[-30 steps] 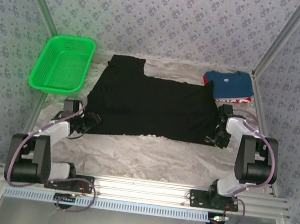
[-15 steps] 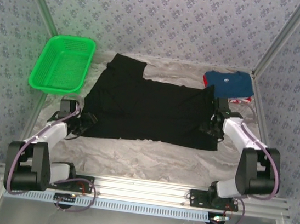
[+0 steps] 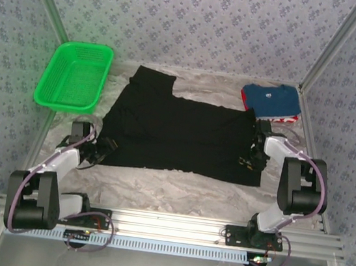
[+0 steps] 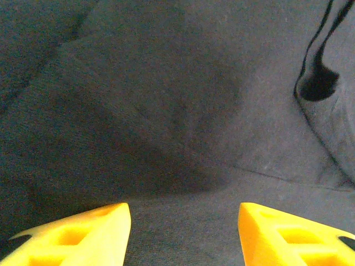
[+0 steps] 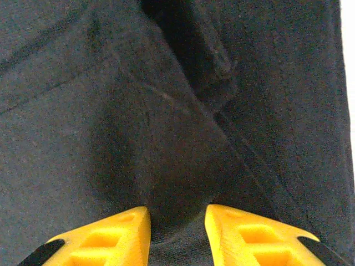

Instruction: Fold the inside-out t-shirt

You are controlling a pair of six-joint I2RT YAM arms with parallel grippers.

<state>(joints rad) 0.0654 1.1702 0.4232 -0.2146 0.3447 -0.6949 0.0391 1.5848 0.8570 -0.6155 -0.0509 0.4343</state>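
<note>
Right gripper (image 5: 177, 213) was partly open over a ridge of the inside-out t-shirt (image 3: 178, 130), spread flat on the table (image 3: 177, 189), and left gripper (image 4: 183, 213) was held wide over its opposite edge, presumably so both sides could be lifted.

one black t-shirt (image 3: 178, 130). one folded blue shirt (image 3: 271, 100), with a red-and-white one under it, so at least three garments altogether. one green basket (image 3: 73, 83). one table (image 3: 177, 187). two grippers: one left gripper (image 3: 105, 147), one right gripper (image 3: 251, 157). two yellow fingers (image 4: 83, 233) on each, four in all.
</note>
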